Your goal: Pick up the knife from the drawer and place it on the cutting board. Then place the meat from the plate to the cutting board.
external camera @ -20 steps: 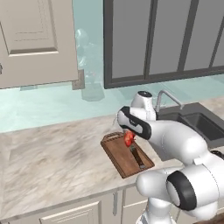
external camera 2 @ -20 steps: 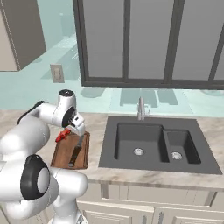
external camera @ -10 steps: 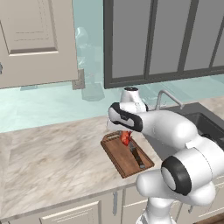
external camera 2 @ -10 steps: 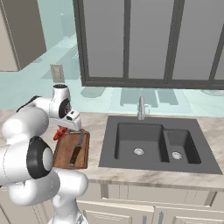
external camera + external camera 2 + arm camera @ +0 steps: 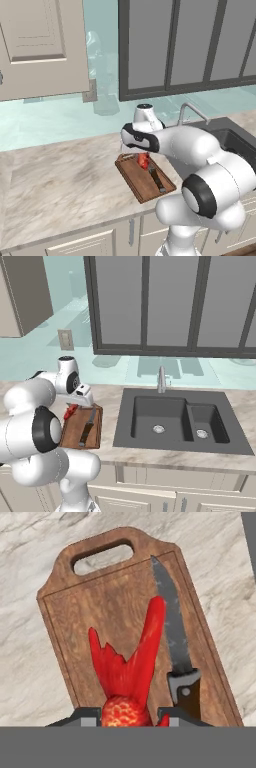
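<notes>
While the arm reaches over the bench (image 5: 60, 175) in the left base view, its jaws are clamped on the meat (image 5: 144, 160) above the cutting board (image 5: 145, 178). From the right, the knife (image 5: 88, 426) lies on the board. Through the hand camera, meat hangs beside the knife blade.

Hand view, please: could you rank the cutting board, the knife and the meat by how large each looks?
1. cutting board, clearly largest.
2. and 3. knife and meat look similar in length; the meat hangs nearer the camera in the gripper, so I won't rank them.
</notes>
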Motion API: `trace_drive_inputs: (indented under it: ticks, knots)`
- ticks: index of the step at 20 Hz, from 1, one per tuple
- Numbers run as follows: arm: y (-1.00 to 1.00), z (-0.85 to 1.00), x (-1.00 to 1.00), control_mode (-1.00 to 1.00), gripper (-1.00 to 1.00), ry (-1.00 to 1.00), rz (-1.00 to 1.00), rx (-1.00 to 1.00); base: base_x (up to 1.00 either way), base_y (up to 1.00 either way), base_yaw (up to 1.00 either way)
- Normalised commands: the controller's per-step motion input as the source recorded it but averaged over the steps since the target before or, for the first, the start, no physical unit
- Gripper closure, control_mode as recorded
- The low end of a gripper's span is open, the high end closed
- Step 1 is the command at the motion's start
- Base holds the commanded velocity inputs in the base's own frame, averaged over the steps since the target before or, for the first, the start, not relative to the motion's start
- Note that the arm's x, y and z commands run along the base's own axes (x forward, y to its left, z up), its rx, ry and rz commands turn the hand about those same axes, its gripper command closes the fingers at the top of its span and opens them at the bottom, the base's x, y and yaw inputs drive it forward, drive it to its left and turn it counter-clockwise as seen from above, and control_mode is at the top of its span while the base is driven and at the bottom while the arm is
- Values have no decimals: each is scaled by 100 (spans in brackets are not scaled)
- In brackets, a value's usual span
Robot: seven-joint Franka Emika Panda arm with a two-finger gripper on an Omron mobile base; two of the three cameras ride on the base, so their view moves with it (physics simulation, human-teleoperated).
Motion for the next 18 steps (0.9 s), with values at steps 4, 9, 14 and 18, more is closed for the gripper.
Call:
trace_drive_inputs:
  ticks: [4,9,14,18]
  knots:
    - [0,-25,-2,-100,100,-5,7,0,0,0,0]
    - [0,-15,-12,-100,100,-3,3,0,0,0,0]
    - [0,-14,-21,-100,100,-1,1,0,0,0,0]
    - [0,-6,-16,-100,100,0,0,0,0,0,0]
